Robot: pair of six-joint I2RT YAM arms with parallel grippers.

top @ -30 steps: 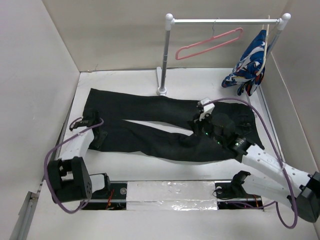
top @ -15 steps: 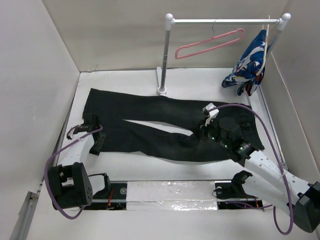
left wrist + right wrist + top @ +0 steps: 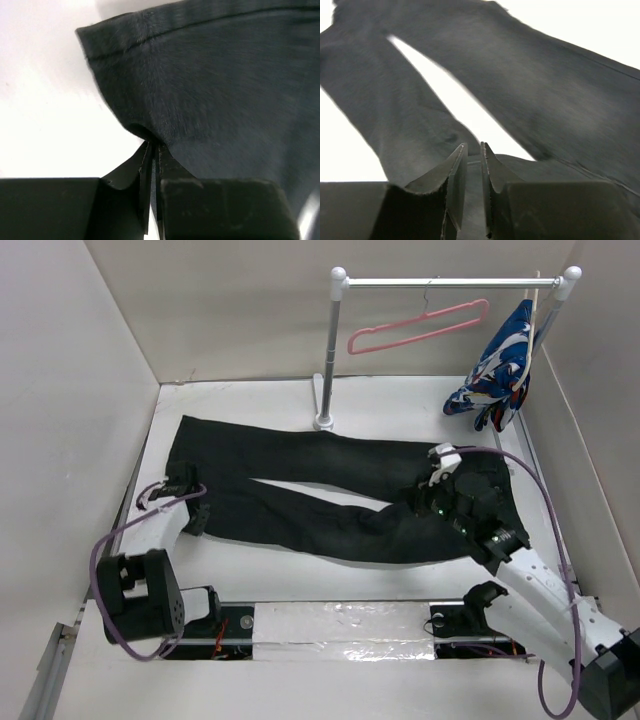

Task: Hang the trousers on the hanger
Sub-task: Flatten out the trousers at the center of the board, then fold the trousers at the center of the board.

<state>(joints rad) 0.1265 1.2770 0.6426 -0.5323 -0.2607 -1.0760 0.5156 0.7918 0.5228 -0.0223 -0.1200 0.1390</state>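
Observation:
The black trousers (image 3: pixel 330 455) lie flat across the white table, waist to the right and legs to the left. My left gripper (image 3: pixel 196 515) is shut on the hem edge of the near leg, seen close in the left wrist view (image 3: pixel 152 145) with the dark cloth (image 3: pixel 210 75) in front. My right gripper (image 3: pixel 418 502) is raised above the crotch, its jaws nearly together with no cloth between them (image 3: pixel 473 146), and both legs (image 3: pixel 545 85) spread ahead of it. The pink hanger (image 3: pixel 420 328) hangs by its hook on the rail at the back.
The white-and-silver rail stand (image 3: pixel 325 350) stands at the back, its post just behind the trousers. A blue-white-red patterned garment (image 3: pixel 500 365) hangs at the rail's right end. Walls close in on the left, back and right.
My right gripper has moved to the right along the trousers, from near the crotch towards the waist. My left gripper has shifted only slightly at the hem.

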